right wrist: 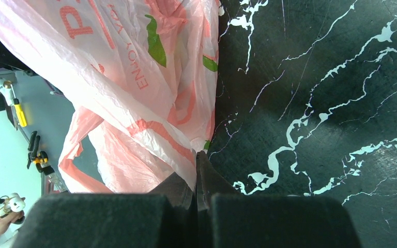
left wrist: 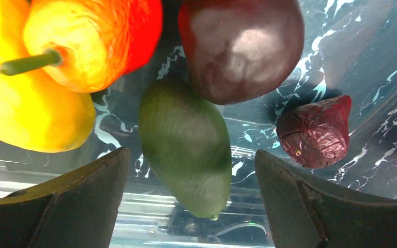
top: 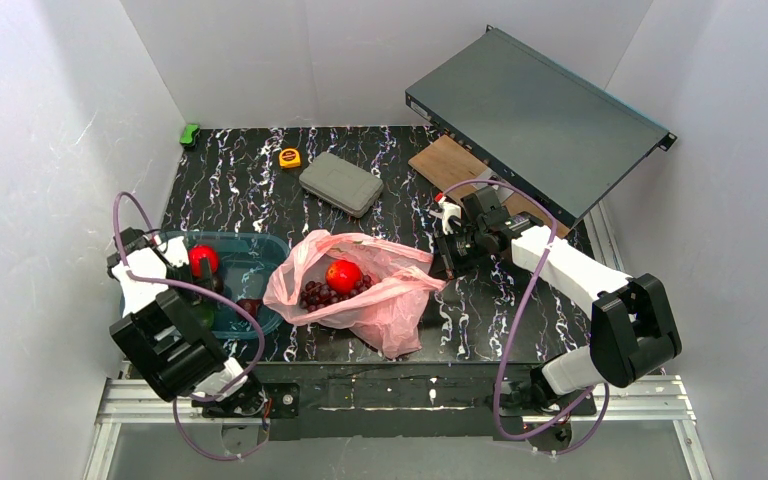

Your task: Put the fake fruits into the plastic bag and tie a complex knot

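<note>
Top view: the pink plastic bag point(top: 360, 290) lies open mid-table, with a red fruit point(top: 344, 275) and grape bunch point(top: 325, 294) inside. The teal tub point(top: 260, 260) sits to its left.

Left wrist: the left gripper point(left wrist: 191, 173) hangs spread astride a green oval fruit point(left wrist: 183, 134) in the tub. The fruit's long axis runs along the fingers, pointed end toward the wrist. Closing across its middle looks safest.

Right wrist: the right gripper point(right wrist: 199, 168) is pressed together, pinching the bag's edge.

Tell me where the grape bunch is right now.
In the top view, the grape bunch lies inside the open pink bag, centre frame, just near-left of the round red fruit.
</note>
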Action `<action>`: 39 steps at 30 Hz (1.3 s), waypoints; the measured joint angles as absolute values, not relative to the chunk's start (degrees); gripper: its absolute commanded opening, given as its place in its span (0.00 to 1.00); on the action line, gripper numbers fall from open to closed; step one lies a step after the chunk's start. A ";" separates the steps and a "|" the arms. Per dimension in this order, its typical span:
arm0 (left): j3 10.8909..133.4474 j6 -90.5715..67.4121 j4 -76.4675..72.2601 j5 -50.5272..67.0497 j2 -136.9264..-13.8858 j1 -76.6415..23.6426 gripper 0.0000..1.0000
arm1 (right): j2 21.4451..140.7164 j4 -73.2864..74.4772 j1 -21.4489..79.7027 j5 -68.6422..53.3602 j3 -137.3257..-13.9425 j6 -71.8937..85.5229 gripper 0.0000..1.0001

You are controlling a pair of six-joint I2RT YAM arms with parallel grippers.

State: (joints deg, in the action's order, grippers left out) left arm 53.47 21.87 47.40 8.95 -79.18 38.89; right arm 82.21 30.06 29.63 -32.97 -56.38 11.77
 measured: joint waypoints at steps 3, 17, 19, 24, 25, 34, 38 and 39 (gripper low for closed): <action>52.49 21.41 47.20 8.82 -79.94 38.89 0.88 | 82.21 30.06 29.63 -32.95 -56.38 11.77 0.01; 58.70 20.32 50.65 14.90 -80.95 38.89 0.21 | 82.21 30.06 29.63 -32.95 -56.47 11.77 0.01; 61.12 20.32 52.23 16.03 -80.01 38.89 0.19 | 82.21 30.06 29.63 -32.97 -56.47 11.77 0.01; 70.11 20.40 55.79 20.27 -76.05 38.37 0.16 | 82.24 30.06 29.63 -32.99 -56.47 11.77 0.01; 71.75 20.45 56.27 20.88 -75.55 38.09 0.16 | 82.24 30.06 29.63 -33.01 -56.47 11.79 0.01; 87.18 20.69 58.74 28.67 -69.95 16.05 0.18 | 82.24 30.11 29.63 -33.17 -56.49 11.75 0.01; 90.48 21.87 58.83 33.76 -64.95 -0.71 0.17 | 82.24 30.35 29.63 -33.17 -56.60 11.62 0.01; 90.70 22.31 58.81 34.63 -64.23 -3.77 0.17 | 82.24 30.39 29.63 -33.17 -56.64 11.57 0.01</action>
